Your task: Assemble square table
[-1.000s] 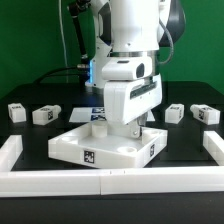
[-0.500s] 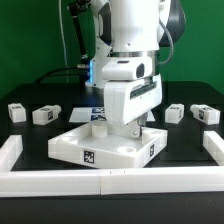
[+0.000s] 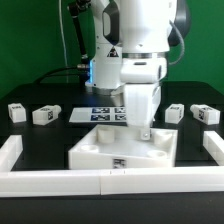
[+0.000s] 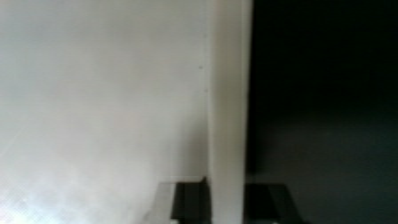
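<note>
Backdrop: green screen behind the arm, reaching both edges of the exterior view.
Surface: black matte surface, fenced by white border rails.
Rails: front rail runs along the near edge; side rail one at the exterior view's left; side rail two at the exterior view's right.
Marker board: marker board lies flat behind the table top, printed tags facing up, partly hidden by the arm.
Arm: white Panda arm in the middle of the scene, wrist pointing straight down.
End effector: end effector is down at the top's rear part, toward the exterior view's right, and clamped shut on the raised rim.
Wrist view: rim shows as a pale upright strip passing between two dark fingers. White tray floor lies on one side of it, black surface on the other. Picture is blurry.
Table top: square table top is mid-surface, just behind the front rail, hollow side up. It looks to sit on the surface, with one wall facing roughly toward the camera.
Tag: black-and-white tag on that near wall.
Legs: four, all loose on the surface, well apart from the top.
Legs, exterior view's left: leg A outermost, leg B beside it.
Legs, exterior view's right: leg C nearer the arm, leg D outermost.
Leg detail: each is short and white with a dark tag. Too small to tell how each one is turned.
</note>
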You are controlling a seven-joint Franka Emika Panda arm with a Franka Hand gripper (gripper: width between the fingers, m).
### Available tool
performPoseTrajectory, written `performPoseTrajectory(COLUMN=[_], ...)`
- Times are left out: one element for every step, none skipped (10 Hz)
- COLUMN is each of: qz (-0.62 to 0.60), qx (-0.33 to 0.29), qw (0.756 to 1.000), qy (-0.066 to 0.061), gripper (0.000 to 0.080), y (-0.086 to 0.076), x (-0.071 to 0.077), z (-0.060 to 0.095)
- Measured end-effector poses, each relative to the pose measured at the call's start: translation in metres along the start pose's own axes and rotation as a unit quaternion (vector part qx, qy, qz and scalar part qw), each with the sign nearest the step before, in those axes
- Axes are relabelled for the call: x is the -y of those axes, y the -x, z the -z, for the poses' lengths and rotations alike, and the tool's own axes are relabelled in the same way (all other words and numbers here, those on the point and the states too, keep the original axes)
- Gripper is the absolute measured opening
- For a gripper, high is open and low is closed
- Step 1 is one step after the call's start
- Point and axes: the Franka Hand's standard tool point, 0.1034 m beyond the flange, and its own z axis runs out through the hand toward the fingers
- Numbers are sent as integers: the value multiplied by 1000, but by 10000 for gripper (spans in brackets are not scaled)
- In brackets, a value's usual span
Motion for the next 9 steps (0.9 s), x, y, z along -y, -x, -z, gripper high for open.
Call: performPoseTrajectory(qz=[-3,-5,-5,10,70,115,122,129,116], qx=[0,0,0,0,1,1,6,10,17], qw=[1000,1000,1000,1000,998,993,993,992,993], qy=[0,0,0,1,5,9,-1,-13,-20], gripper=[61,61,61,61,61,61,61,61,62], y=[2,3,3,2,-2,-9,-14,-27,-30], x=[-1,-1,-1,-1,-1,-7,-5,-3,-5], z=[0,0,0,0,0,0,-1,-1,-1])
